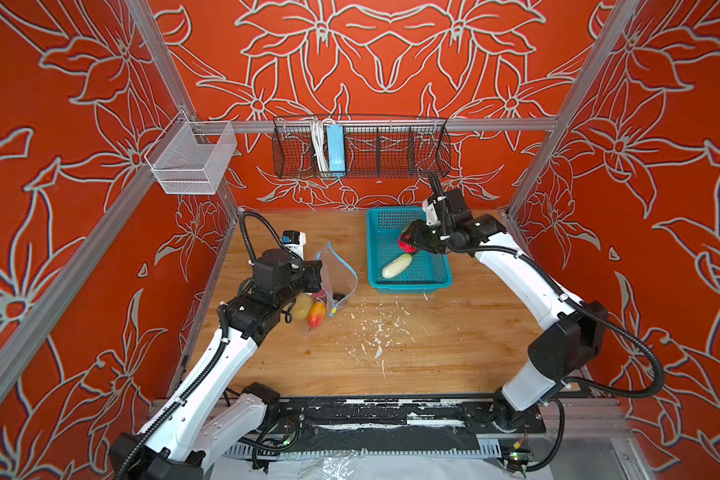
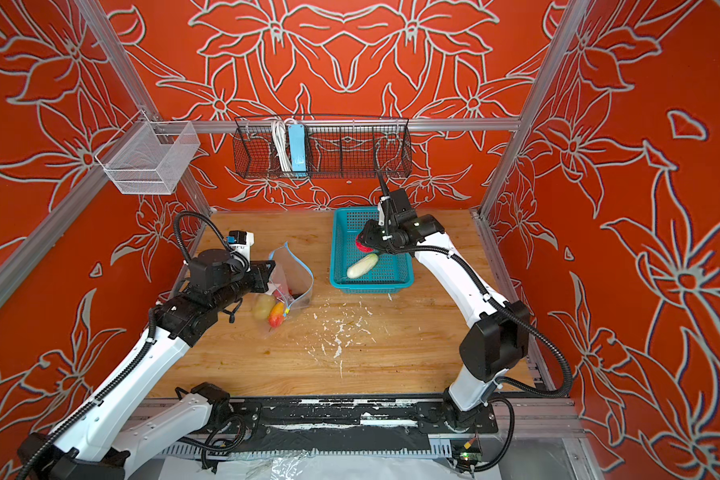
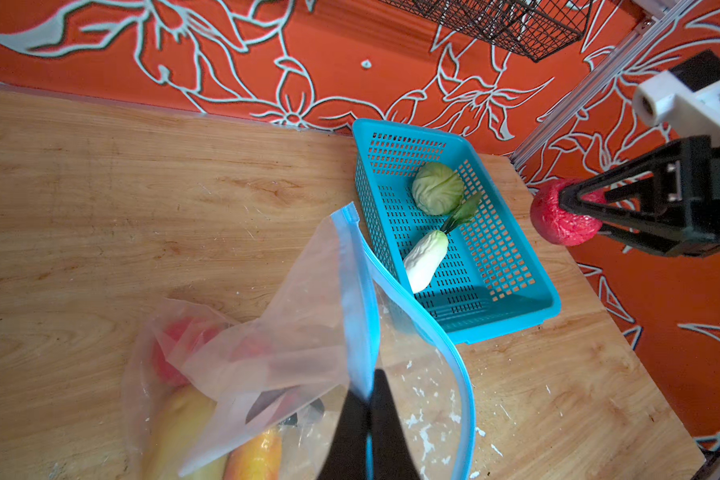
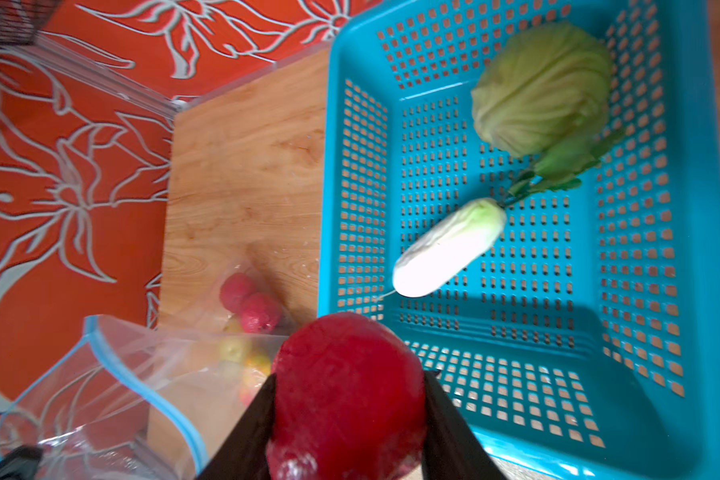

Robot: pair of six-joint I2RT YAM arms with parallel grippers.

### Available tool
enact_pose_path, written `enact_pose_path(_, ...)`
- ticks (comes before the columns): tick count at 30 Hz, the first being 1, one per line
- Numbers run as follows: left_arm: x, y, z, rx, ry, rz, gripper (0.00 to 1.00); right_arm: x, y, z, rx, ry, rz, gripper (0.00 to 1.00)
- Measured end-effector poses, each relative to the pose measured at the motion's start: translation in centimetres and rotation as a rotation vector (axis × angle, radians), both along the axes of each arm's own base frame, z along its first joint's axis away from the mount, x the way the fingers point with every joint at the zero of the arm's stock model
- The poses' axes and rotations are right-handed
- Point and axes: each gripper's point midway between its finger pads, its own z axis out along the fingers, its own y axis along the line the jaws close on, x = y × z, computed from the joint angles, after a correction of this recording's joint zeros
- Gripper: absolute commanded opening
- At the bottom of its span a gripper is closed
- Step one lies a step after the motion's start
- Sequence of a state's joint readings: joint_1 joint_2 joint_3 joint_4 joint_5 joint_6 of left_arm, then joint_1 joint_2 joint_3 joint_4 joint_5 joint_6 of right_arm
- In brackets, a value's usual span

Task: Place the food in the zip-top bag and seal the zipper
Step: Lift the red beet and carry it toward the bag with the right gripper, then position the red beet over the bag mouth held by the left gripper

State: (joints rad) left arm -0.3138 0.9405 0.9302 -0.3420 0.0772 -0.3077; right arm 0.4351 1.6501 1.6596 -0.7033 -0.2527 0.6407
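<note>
The clear zip-top bag stands open on the left of the wooden table. My left gripper is shut on one side of its blue zipper and holds that lip up. Inside the bag lie a yellow potato, an orange-red fruit, red berries and a black piece. My right gripper is shut on a large red berry, raised over the teal basket. Cabbage and a white radish with green leaves lie in the basket.
A black wire basket with a blue box hangs on the back wall. A white mesh basket hangs on the left frame. White flecks dot the table's middle, between bag and basket.
</note>
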Motion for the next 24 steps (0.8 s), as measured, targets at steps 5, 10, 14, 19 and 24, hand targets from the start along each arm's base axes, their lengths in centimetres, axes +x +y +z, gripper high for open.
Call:
enact_pose_path(5,0.1,-0.2,-0.1,0.012,0.001,-0.012,0.0,0.0,1.2,1.1,0.049,-0.024,0.037,0.36)
enact_pose_path(10,0.3,-0.1,0.0,0.029,0.001,-0.015,0.0,-0.3,2.9,2.6,0.081,-0.063,0.072,0.36)
enact_pose_path(14,0.3,0.1,0.0,0.045,-0.003,-0.006,0.0,-1.5,5.5,3.2,0.096,-0.081,0.131,0.36)
enact_pose_path(19,0.4,0.4,0.0,0.059,-0.007,0.005,0.0,-2.5,8.7,4.6,0.126,-0.115,0.21,0.36)
enact_pose_path(24,0.3,0.6,0.1,0.072,-0.005,0.009,0.0,-3.7,10.9,5.4,0.154,-0.141,0.281,0.36)
